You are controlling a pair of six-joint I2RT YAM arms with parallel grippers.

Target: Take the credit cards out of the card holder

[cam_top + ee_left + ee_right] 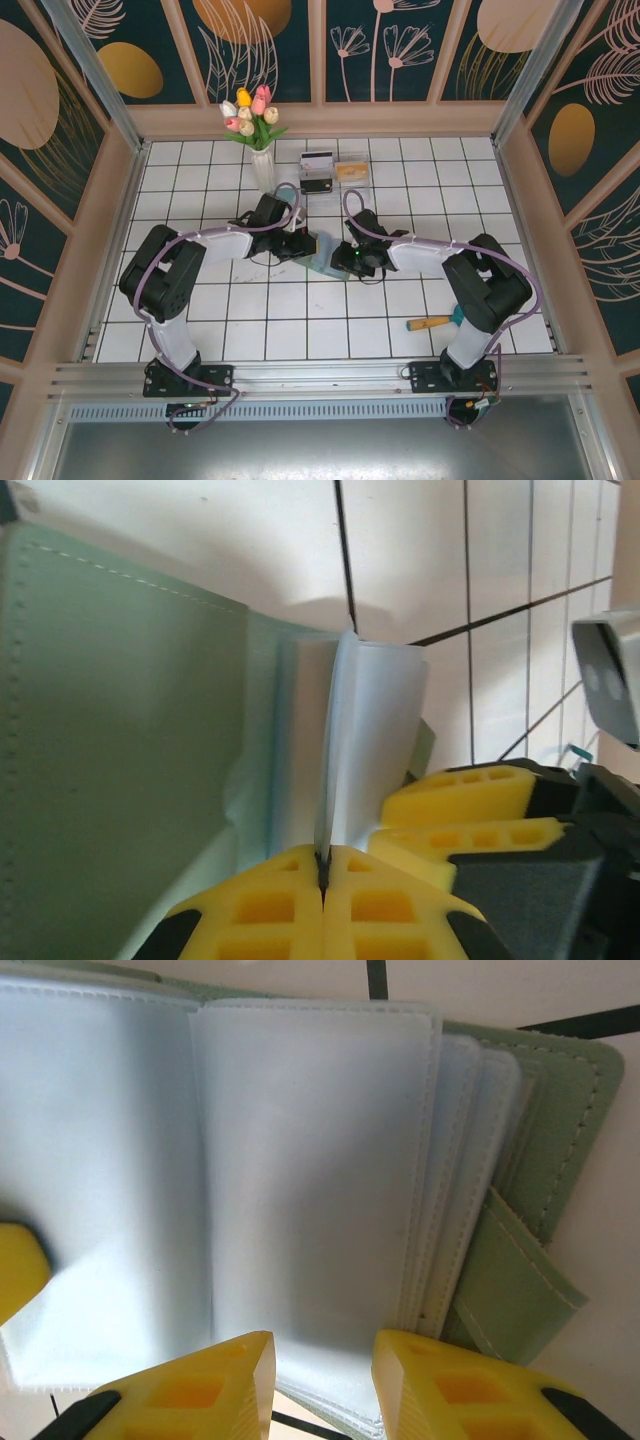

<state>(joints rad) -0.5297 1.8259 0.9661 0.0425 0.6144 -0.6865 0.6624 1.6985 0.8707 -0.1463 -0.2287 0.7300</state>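
Pinching comes first here, pulling second: with the left gripper (323, 865) clenched pad against pad on a thin pale leaf (375, 730) standing up from the open card holder (322, 252), best to confirm the catch before any pull. Impossible to tell from the left wrist view whether a credit card or only a clear sleeve sits between the pads, so look for a stiff straight edge, not a soft bending one. Card holder lying open on the tiled table (200, 300), in front of the vase of tulips (262, 160) and a little to its right, with the sage-green cover (570, 1140) underneath and the blue-grey sleeves (310, 1160) fanned on top. Right gripper (320, 1365) at the holder's side away from the vase, jaws partly apart with the sleeve edges in the gap; cannot tell whether pressing on them or only hovering. For a clean step, pin the holder down firmly with the right gripper, then draw with the left slowly and straight along the slot, without twisting. If only sleeve in the pinch, let go and take the card's edge alone at the pocket mouth. Risk to watch: the whole soft holder lifting off the table together with the leaf.
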